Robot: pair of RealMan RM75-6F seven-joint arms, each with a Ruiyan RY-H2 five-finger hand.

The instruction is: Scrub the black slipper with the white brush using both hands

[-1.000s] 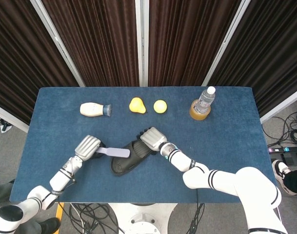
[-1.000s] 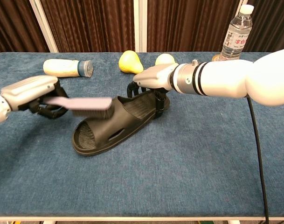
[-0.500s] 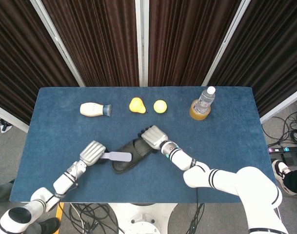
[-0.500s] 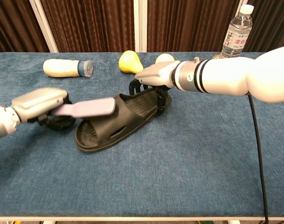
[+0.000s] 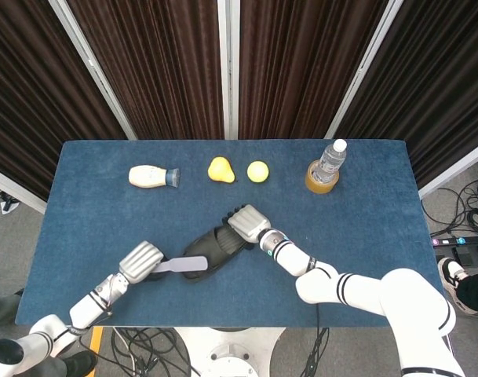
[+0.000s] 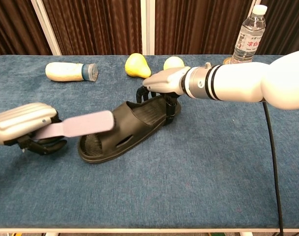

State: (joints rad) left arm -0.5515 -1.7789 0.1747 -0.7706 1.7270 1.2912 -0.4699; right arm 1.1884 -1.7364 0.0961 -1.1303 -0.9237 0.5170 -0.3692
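The black slipper (image 6: 124, 125) lies between both: the right robot hand (image 6: 161, 91) grips its far end, the left robot hand (image 6: 24, 128) holds the white brush (image 6: 78, 124) over its near end.

Both hands, left (image 6: 22, 129) and right (image 6: 161, 86), grip with curled fingers.

A: Your right hand (image 6: 161, 87): pale silver back plate, black fingers (image 6: 170, 109) underneath.

B: The arm behind it?

A: Glossy white shells, black rings by the wrist, a black cable hanging off it. Your left hand (image 6: 24, 129) matches it: silver shell, dark fingers, white-and-black segmented forearm.
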